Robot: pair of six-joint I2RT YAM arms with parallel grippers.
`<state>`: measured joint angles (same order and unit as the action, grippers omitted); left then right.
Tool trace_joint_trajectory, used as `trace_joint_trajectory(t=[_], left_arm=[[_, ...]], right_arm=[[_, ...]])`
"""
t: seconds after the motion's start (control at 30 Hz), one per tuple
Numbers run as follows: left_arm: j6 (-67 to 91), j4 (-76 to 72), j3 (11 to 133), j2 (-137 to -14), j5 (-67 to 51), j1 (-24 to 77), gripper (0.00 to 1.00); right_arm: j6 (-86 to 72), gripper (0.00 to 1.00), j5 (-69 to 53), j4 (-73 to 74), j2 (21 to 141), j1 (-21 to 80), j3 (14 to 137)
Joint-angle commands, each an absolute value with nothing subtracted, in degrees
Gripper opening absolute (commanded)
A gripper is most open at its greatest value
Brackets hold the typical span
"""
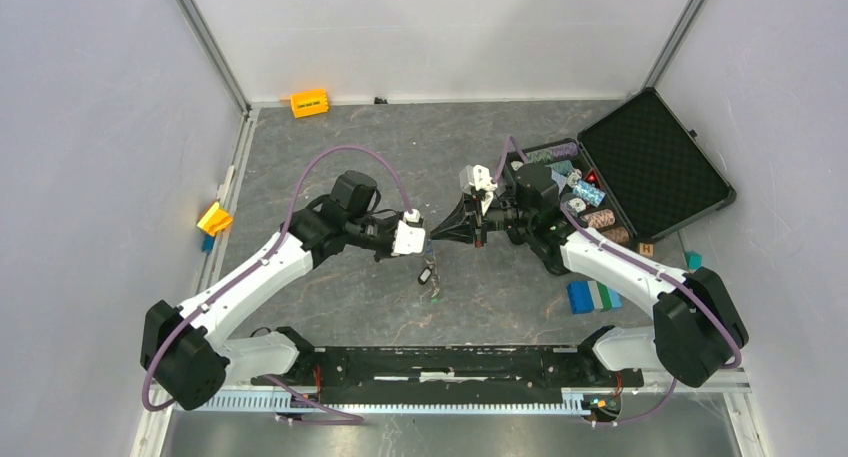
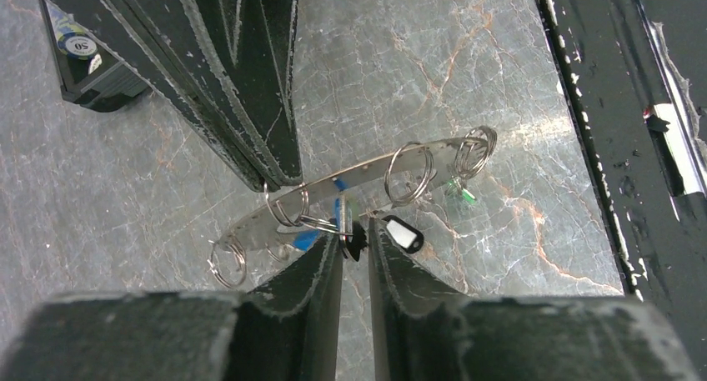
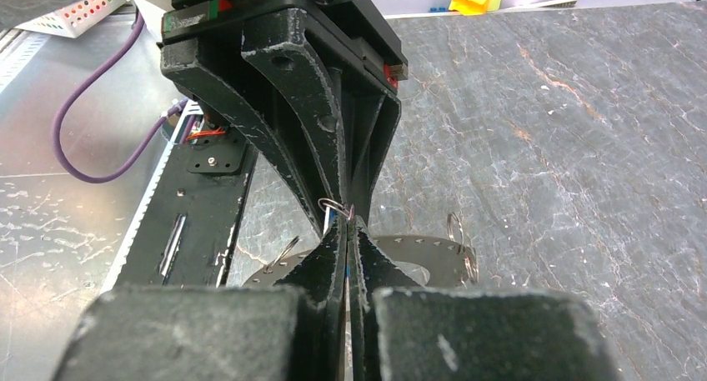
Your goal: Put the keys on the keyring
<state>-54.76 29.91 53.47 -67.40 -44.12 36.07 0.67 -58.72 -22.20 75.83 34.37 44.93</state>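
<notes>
I have the left arm (image 1: 250, 277) and right arm (image 1: 610, 262) bent inward, tips meeting over the worktop (image 1: 500, 147). The right tool (image 3: 348, 231) is pressed together on the keyring (image 2: 367, 171) edge. The left tool (image 2: 356, 235) pinches a key (image 2: 346, 224) by its loop.

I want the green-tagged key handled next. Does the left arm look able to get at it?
Probably yes, once the left fingers let go of the small split ring: the green-tagged key hangs close by, only the black-tagged key between; the right fingers clamp the keyring elsewhere.
</notes>
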Motion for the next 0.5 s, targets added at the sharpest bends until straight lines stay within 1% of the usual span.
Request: trace_joint_trajectory(t=[0.0, 0.07, 0.17, 0.27, 0.47], left_arm=[[-56.6, 29.0, 55.6, -67.8, -46.4, 35.9, 0.21], [-55.8, 28.4, 55.6, -68.0, -46.1, 35.9, 0.13], [-54.8, 27.7, 55.6, -68.5, -45.7, 36.0, 0.06], [-53.4, 26.9, 55.8, -69.0, -45.5, 36.0, 0.02], [-50.2, 25.5, 56.6, -69.5, -44.5, 35.9, 0.02]], right_arm=[[0.1, 0.00, -59.5, -25.8, 74.8, 34.2, 46.0], [0.1, 0.00, -59.4, -26.1, 74.7, 34.2, 45.7], [0.1, 0.00, -58.9, -27.1, 74.4, 34.2, 45.1], [0.1, 0.00, -58.1, -27.2, 74.4, 34.2, 44.8], [0.1, 0.00, -57.3, -27.3, 74.3, 34.2, 44.4]])
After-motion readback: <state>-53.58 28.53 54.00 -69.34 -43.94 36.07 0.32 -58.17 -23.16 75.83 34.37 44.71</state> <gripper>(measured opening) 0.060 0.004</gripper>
